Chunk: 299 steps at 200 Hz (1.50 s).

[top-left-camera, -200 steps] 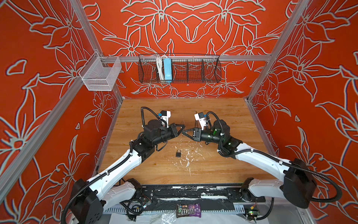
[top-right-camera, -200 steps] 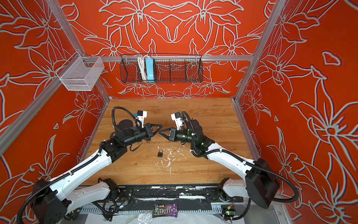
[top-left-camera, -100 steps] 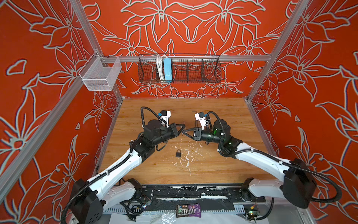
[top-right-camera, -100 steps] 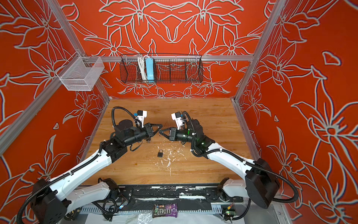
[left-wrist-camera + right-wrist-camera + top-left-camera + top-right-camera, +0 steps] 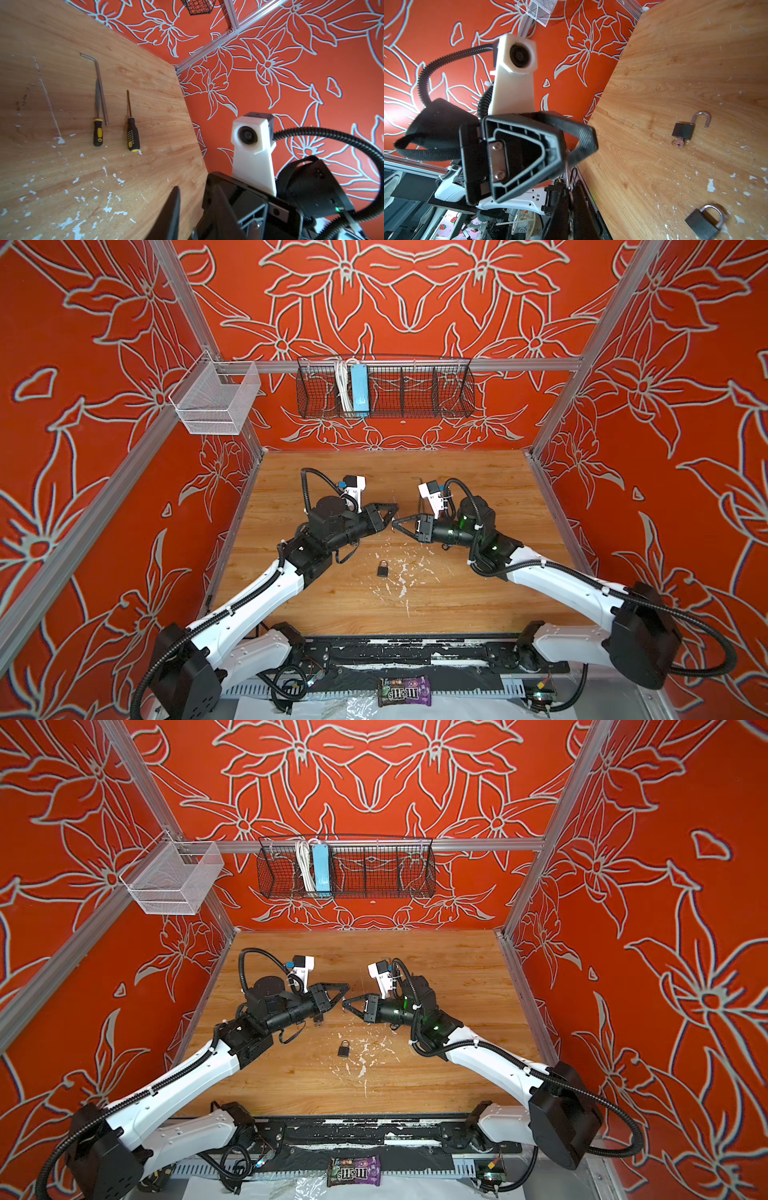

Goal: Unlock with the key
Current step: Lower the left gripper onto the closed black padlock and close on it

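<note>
Key (image 5: pixel 567 172) is pinched in the right gripper (image 5: pixel 570 192), jaws clamped on it. It's a thin metal strip seen edge-on and blurred, teeth unreadable. That gripper hangs above the table (image 5: pixel 478 597), pointing at the left gripper (image 5: pixel 393 514), tips just beside each other mid-table. Left jaws parted partway, empty.

Closed padlock (image 5: pixel 382 569) lies flat on the wood, nearer the arm bases than the two tips, touching neither. Open padlock (image 5: pixel 683 130), shackle swung out, second key (image 5: pixel 677 143) in its keyhole, lies farther from the right gripper than the closed one; shows in the right wrist view only. White paint flecks (image 5: pixel 401 585) scattered around the closed padlock.

Farther back: long screwdriver (image 5: pixel 97 133) right alongside a hex key (image 5: pixel 100 89), short screwdriver (image 5: pixel 133 138) near them, apart, all flat on the wood. Black wire basket (image 5: pixel 415 406) on the back wall, white mesh basket (image 5: pixel 216 406) at the left corner post. Candy pack (image 5: pixel 404 691) in front of the arm bases.
</note>
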Tool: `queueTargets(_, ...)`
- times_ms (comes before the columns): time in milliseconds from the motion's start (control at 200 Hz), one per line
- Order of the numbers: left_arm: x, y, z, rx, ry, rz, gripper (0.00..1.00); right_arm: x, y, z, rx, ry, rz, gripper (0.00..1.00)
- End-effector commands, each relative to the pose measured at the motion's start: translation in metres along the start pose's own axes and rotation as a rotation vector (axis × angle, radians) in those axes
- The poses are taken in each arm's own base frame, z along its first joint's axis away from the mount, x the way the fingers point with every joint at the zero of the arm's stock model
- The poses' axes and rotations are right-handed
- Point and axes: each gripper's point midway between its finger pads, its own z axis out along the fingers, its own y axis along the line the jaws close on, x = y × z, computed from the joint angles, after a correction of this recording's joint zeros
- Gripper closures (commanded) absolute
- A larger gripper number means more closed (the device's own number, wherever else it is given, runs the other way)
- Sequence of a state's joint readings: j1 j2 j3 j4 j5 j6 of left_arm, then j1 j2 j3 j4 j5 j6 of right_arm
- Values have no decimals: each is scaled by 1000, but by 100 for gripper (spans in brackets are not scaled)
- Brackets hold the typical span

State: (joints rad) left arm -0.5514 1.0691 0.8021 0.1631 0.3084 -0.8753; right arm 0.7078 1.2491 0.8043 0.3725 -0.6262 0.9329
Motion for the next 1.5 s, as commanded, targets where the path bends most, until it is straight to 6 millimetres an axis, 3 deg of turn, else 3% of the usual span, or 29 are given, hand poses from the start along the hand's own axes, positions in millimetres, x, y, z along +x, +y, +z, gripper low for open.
queueTargets(0, -5, -4, -7, -10, -23, 24, 44, -1, -1, -9, 56, -7, -65, 100)
queueTargets(140, 4, 13, -16, -110, 6, 11, 28, 14, -20, -18, 133, 26, -83, 100)
queueTargets(365, 47, 57, -32, -401, 175, 8, 16, 35, -52, -46, 276, 32, -54, 100)
queueTargets(675, 102, 121, -42, -834, 444, 72, 15, 67, -101, -64, 437, 78, 60, 100)
queueTargets(896, 133, 155, -28, -989, 587, 94, 15, 76, -121, -70, 485, 77, 122, 100)
queueTargets(1076, 144, 180, -17, -1085, 638, 96, 17, 80, -127, -72, 483, 86, 153, 100)
queueTargets(1241, 152, 191, 0, -1087, 660, 84, 21, 81, -131, -74, 480, 72, 170, 100)
queueTargets(1491, 163, 212, 5, -1153, 696, 58, 29, 81, -133, -78, 479, 64, 177, 100)
